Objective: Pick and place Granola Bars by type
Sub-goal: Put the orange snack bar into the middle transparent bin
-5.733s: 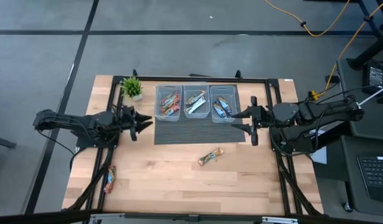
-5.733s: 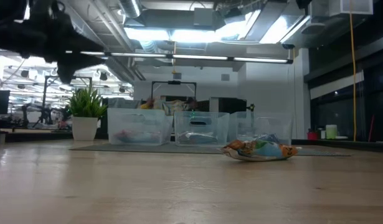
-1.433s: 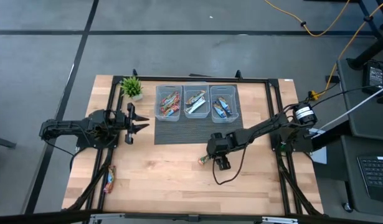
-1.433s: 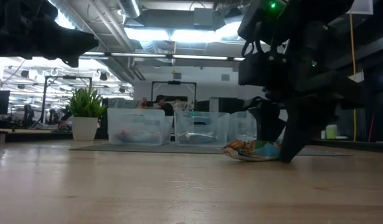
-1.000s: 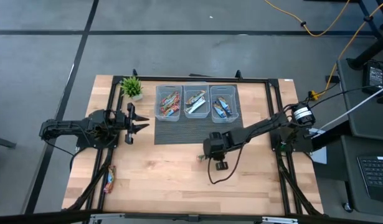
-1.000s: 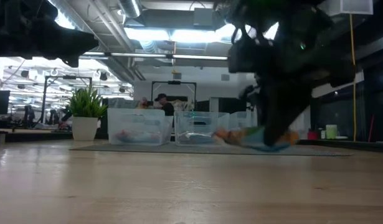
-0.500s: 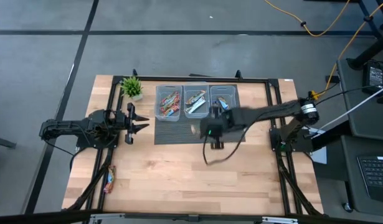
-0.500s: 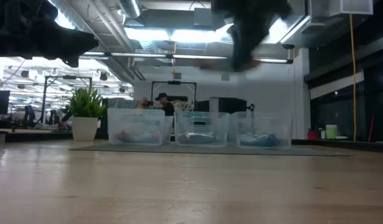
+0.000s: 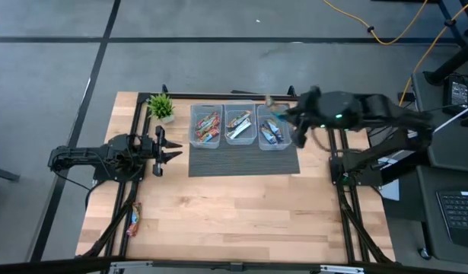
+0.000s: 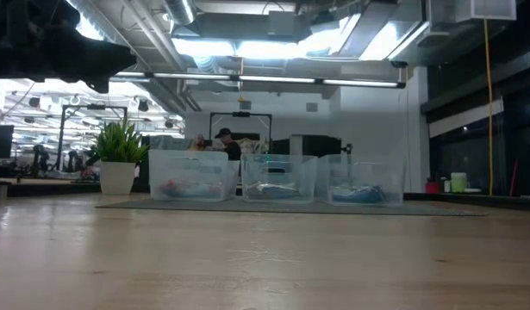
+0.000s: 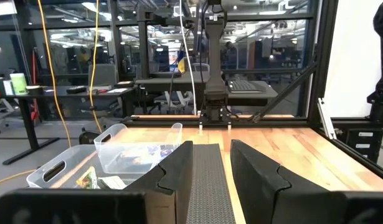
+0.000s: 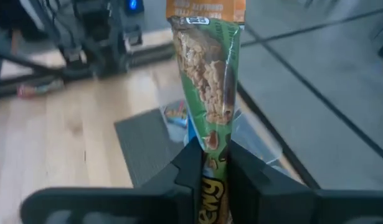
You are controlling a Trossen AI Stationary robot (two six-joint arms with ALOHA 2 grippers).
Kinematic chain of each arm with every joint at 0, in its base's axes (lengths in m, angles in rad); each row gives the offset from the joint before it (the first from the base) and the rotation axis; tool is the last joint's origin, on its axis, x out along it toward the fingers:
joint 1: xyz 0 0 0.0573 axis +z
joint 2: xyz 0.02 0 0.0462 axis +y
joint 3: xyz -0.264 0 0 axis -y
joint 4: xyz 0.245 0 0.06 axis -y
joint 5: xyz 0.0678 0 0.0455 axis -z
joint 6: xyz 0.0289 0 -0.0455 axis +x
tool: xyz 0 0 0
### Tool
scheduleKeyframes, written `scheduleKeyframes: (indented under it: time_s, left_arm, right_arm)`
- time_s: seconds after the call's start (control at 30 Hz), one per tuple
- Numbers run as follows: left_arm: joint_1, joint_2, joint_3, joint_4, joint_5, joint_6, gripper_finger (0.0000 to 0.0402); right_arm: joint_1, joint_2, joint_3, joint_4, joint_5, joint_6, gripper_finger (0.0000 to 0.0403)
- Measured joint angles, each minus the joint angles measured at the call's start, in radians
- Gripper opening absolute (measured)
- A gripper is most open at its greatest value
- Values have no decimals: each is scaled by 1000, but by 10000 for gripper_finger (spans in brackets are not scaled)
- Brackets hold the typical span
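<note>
My right gripper (image 9: 283, 111) is raised high over the right-hand clear bin (image 9: 273, 127), shut on a granola bar (image 12: 208, 74). The bar has a green-and-tan wrapper with an orange end and shows small in the high view (image 9: 272, 102). Three clear bins (image 10: 277, 176) stand in a row on a dark mat (image 9: 241, 158), with red-orange, tan and blue bars lying inside them. Another bar (image 9: 133, 219) lies flat at the table's left edge. My left gripper (image 9: 171, 148) waits open left of the mat; its fingers (image 11: 179, 171) point along the mat. My right gripper pinches the granola bar between its two fingers near one end (image 12: 212, 154). The bar lies along the fingers, and most of it sticks out past the fingertips to the orange end (image 12: 205, 9). It is lifted clear, above the bins.
A small potted plant (image 9: 161, 106) stands at the far left corner, also in the low view (image 10: 120, 155). A black frame (image 9: 332, 152) borders the table. Bare wood (image 9: 234, 213) stretches from the mat to the near edge. People show in the room behind the bins.
My right gripper, shut on the bar, has risen from the middle of the table just beyond the mat's near edge. It has swung toward the far edge and the right, ending high over the right-hand bin. The bar has gone with it, lifted clear of the table.
</note>
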Motion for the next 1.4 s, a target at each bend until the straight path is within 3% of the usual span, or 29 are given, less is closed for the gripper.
scheduleKeyframes:
  time_s: [0.2,0.47,0.8,0.93,1.4]
  left_arm:
    - [0,0,0,0,0,0,102]
    - [0,0,0,0,0,0,102]
    - [0,0,0,0,0,0,102]
    - [0,0,0,0,0,0,102]
    - [0,0,0,0,0,0,102]
  right_arm:
    - [-30,-44,0,24,32,-25,33]
    - [-199,-18,0,194,28,-93,54]
    - [-482,180,-1,354,-302,-155,40]
    - [-506,244,-1,318,-358,-159,49]
    - [-507,535,-1,213,-411,-237,40]
